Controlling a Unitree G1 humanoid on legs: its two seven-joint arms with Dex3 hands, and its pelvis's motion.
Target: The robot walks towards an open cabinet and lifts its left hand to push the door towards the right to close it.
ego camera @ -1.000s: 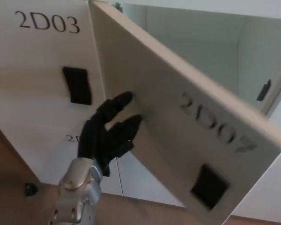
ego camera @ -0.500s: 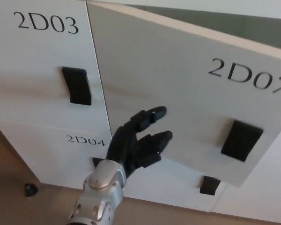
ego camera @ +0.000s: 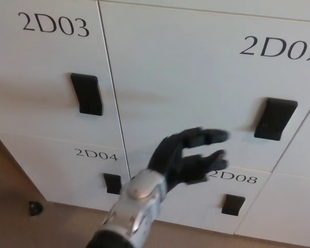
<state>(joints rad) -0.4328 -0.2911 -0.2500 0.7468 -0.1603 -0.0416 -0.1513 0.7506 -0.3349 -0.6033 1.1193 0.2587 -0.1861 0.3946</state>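
Observation:
The white cabinet door marked 2D07 [ego camera: 196, 77] lies flush with its neighbours, with no gap showing into the cabinet. Its black handle [ego camera: 275, 119] sits at the right. My left hand [ego camera: 188, 155] reaches up from the bottom centre on its silver forearm, fingers spread and pointing right, against the lower part of that door. It holds nothing. My right hand does not show.
Door 2D03 [ego camera: 46, 67] with a black handle [ego camera: 86, 93] stands to the left. Below are doors 2D04 [ego camera: 67, 175] and 2D08 [ego camera: 222, 201] with small black handles. A small dark object [ego camera: 35, 208] lies on the brown floor at the lower left.
The 2D07 door has swung from wide open to flush shut. My left hand has travelled to the right along with it.

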